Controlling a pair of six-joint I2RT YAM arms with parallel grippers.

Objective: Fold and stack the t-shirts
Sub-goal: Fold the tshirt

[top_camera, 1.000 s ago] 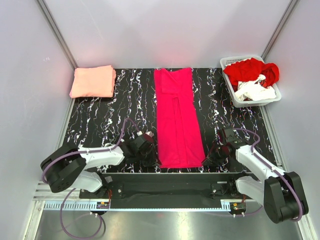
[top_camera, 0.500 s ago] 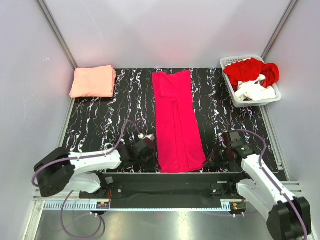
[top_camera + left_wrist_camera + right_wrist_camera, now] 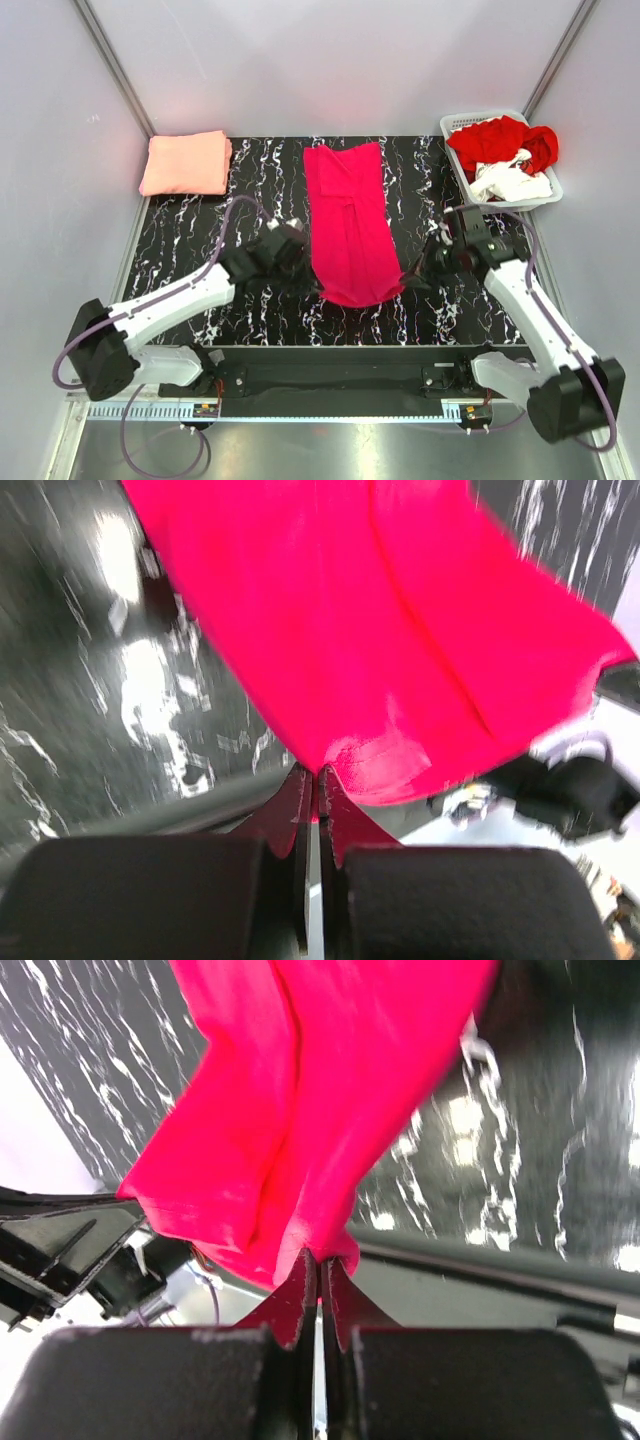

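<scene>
Pinched tight, the left end effector (image 3: 318, 780) and the right end effector (image 3: 318, 1265) each grip a near hem corner of the vivid magenta-pink cloth t-shirt (image 3: 348, 220), holding that edge off the black, white-veined counter (image 3: 200, 250). The rest lies flat as a long strip running away from the arms. Thin, limp cloth like this will likely sag between the grips and crease readily, so the corners look like the right holds. Farther back, a folded salmon-pink t-shirt (image 3: 186, 163) sits at the far-left corner, and a white slatted plastic basket (image 3: 553, 196) at far right holds a crumpled red tee (image 3: 495, 140) and a white tee (image 3: 512, 183) — plain pale walls (image 3: 330, 60) close in the cell.
</scene>
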